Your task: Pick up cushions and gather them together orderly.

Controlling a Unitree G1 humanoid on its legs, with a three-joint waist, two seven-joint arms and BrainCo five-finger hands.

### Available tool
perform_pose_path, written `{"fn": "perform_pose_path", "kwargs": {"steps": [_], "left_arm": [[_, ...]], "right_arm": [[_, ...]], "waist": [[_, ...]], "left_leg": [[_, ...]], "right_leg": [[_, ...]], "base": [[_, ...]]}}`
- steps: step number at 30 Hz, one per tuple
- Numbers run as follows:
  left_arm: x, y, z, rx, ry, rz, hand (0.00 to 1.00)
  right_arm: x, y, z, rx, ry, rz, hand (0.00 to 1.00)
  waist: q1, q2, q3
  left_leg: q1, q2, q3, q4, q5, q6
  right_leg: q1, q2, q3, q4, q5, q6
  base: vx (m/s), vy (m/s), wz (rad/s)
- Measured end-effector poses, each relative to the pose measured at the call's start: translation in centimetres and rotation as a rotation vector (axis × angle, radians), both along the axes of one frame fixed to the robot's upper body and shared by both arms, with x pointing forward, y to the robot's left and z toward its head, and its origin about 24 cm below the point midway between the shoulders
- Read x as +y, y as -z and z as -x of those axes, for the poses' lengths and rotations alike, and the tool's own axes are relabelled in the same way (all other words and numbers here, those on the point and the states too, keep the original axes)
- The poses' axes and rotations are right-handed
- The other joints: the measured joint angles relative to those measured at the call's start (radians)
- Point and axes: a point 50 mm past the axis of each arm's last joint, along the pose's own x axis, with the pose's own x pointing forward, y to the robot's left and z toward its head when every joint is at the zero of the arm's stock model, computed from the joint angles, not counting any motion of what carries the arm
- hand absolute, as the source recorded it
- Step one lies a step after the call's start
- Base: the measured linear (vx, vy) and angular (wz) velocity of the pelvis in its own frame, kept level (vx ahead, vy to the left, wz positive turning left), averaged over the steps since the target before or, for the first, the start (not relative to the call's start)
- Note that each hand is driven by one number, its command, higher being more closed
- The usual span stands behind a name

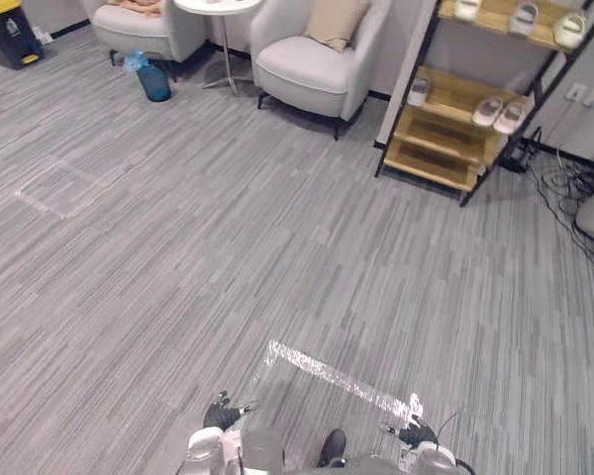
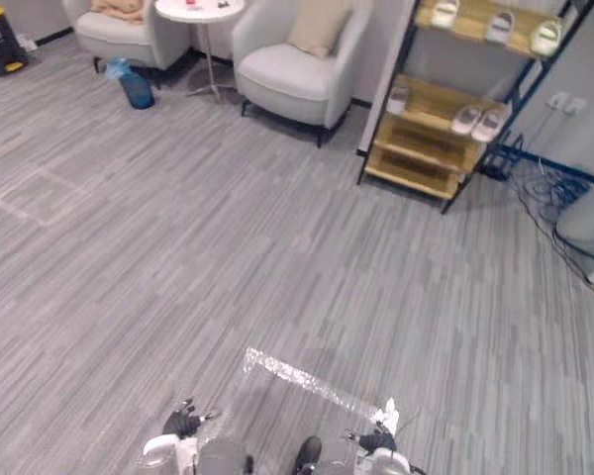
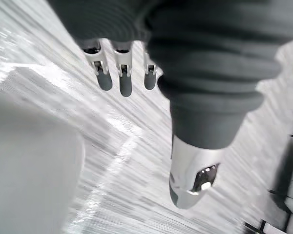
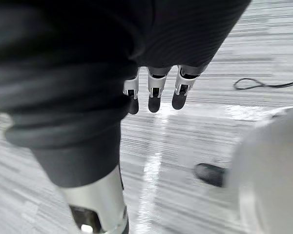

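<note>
A beige cushion point(image 1: 335, 22) leans upright against the back of the nearer white armchair point(image 1: 312, 69) at the far side of the room. On the seat of a second armchair point(image 1: 144, 30) to its left lies a crumpled peach cloth point(image 1: 139, 6). Both of my hands hang low at the bottom edge, far from the chairs. My left hand point(image 1: 221, 414) has straight, relaxed fingers point(image 3: 119, 78) over the bare carpet and holds nothing. My right hand point(image 1: 414, 433) is the same, its fingers point(image 4: 155, 95) hanging straight above the floor.
A round white side table point(image 1: 218, 5) stands between the armchairs, with a blue bin point(image 1: 154, 81) beside it. A wooden shoe shelf point(image 1: 455, 109) is at the back right, loose cables point(image 1: 564, 183) beyond it. A black-and-yellow bin point(image 1: 10, 35) sits far left. Shiny tape point(image 1: 337, 376) marks the carpet near me.
</note>
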Motion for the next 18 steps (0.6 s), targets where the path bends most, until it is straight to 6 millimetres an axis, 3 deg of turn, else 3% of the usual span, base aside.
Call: {"fn": "perform_pose_path", "kwargs": {"steps": [1, 2, 3, 4, 9, 18], "left_arm": [[-0.1, 0.0, -0.1, -0.003, 0.002, 0.005, 0.00], [-0.1, 0.0, -0.1, -0.003, 0.002, 0.005, 0.00], [0.1, 0.1, 0.0, 0.007, 0.008, -0.006, 0.00], [0.1, 0.0, -0.2, 0.009, 0.030, -0.014, 0.00], [-0.2, 0.2, 0.0, 0.021, 0.028, -0.004, 0.00], [-0.2, 0.6, 0.7, 0.057, 0.038, -0.005, 0.00]], "right_arm": [[-0.1, -0.1, -0.2, -0.006, 0.000, 0.002, 0.00], [-0.1, -0.1, -0.2, -0.006, 0.000, 0.002, 0.00], [0.6, 0.1, 0.2, 0.004, 0.002, -0.016, 0.00], [0.8, 0.5, 1.2, 0.030, 0.011, -0.025, 0.00], [1.3, 0.8, 2.2, 0.054, 0.020, -0.039, 0.00], [0.6, 1.0, 3.2, 0.073, 0.075, -0.037, 0.00]], "waist": [[0.001, 0.004, 0.003], [0.001, 0.004, 0.003], [0.019, -0.019, -0.012], [0.016, -0.039, -0.022], [0.018, -0.032, -0.021], [0.014, -0.027, -0.041]], "left_leg": [[-0.003, -0.001, -0.028, -0.062, 0.086, -0.038], [-0.003, -0.001, -0.028, -0.062, 0.086, -0.038], [0.039, -0.036, -0.002, -0.146, 0.136, -0.007], [0.060, -0.055, 0.019, -0.180, 0.150, 0.006], [0.146, -0.103, 0.043, -0.223, 0.150, 0.006], [0.191, -0.117, 0.001, -0.258, 0.157, 0.019]], "right_leg": [[-0.002, -0.004, 0.017, 0.012, -0.010, 0.019], [-0.002, -0.004, 0.017, 0.012, -0.010, 0.019], [-0.005, -0.032, 0.059, 0.013, -0.011, 0.042], [0.002, -0.058, 0.063, 0.003, -0.014, 0.058], [0.079, -0.104, 0.087, -0.045, -0.010, 0.076], [0.121, -0.099, 0.098, -0.097, -0.008, 0.079]], "base": [[0.15, 0.173, -0.36], [0.16, 0.145, -0.31], [0.20, 0.092, -0.14], [0.29, 0.156, -0.19], [0.18, 0.109, -0.10], [0.06, -0.010, -0.02]]}}
